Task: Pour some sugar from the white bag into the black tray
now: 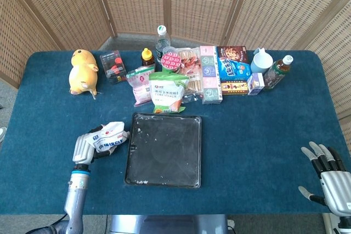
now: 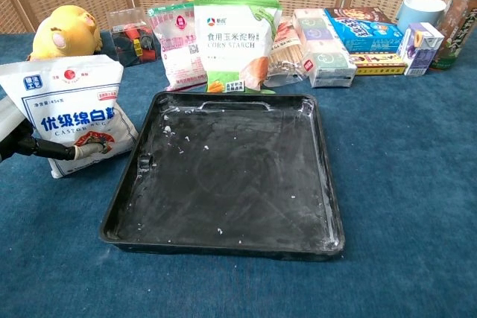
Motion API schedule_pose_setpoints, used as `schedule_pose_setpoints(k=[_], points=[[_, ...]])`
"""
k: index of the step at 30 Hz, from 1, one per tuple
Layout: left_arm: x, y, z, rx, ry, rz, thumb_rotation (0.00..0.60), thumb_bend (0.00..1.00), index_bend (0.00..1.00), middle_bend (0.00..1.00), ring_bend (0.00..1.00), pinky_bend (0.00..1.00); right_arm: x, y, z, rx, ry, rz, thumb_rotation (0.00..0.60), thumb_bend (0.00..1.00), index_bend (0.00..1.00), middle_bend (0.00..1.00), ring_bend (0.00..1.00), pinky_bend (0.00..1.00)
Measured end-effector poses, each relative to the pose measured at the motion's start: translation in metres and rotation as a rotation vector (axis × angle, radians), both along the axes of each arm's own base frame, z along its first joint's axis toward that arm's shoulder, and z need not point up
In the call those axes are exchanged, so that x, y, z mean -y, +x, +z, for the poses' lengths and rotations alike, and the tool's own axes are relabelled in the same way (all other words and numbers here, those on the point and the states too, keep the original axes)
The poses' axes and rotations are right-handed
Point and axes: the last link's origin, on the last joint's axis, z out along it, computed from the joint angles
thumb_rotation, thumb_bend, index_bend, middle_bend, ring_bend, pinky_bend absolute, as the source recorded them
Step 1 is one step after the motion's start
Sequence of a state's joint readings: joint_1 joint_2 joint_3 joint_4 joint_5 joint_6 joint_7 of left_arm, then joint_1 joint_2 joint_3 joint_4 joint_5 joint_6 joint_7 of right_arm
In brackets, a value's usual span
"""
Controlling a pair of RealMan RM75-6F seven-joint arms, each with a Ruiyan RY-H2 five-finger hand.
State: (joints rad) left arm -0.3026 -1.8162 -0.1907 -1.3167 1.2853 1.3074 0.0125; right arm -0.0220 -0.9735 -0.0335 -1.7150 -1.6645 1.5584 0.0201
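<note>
Black and dusted with white residue, the tray (image 2: 223, 176) lies nearest on the blue surface (image 2: 402, 184), empty apart from that film and a few grains. Just beside its left edge stands the white bag (image 2: 71, 113) of castor sugar, upright, label forward, its top seemingly closed; whether the seal has been cut cannot be told. The left hand (image 1: 85, 147) wraps the bag from its outer side, and a thumb (image 2: 78, 152) presses across the lower front, so it grasps the bag. The right hand (image 1: 328, 172) hovers off at the near right corner, well apart from everything, fingers spread and holding nothing.

The step in hand looks like securing the bag before lifting it over the tray. To do that well, the grasp should sit firm around the bag's middle or lower half, since a soft, part-filled pouch will slump and fold if pinched low. Lift clear of the tray's rim, carry the mouth over the tray's centre, then tilt slowly so the sugar runs in a thin stream instead of dumping.

Farther back, a corn starch pouch (image 2: 227, 31) stands just behind the tray, with boxes, bottles and a yellow plush toy (image 2: 65, 31) along the far row.
</note>
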Motion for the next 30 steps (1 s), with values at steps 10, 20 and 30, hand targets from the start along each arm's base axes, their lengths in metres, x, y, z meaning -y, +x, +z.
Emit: schedule_pose_setpoints(k=[10,20,30], points=[[0.001,0.000,0.011,0.026,0.037,-0.062,0.600,0.37,0.60,0.58,0.57,0.63,0.001,0.000,-0.001,0.004,0.009,-0.003,0.600,0.00,0.13,0.02,0.03,0.00],[0.004,0.001,0.035,-0.005,0.034,-0.179,0.600,0.37,0.60,0.58,0.57,0.63,0.000,0.000,-0.001,0.008,0.011,-0.005,0.600,0.00,0.13,0.02,0.03,0.00],[-0.003,0.032,0.071,-0.254,0.030,-0.425,0.600,0.36,0.61,0.58,0.57,0.63,0.001,0.000,0.000,0.017,0.009,-0.009,0.600,0.00,0.13,0.02,0.03,0.00]])
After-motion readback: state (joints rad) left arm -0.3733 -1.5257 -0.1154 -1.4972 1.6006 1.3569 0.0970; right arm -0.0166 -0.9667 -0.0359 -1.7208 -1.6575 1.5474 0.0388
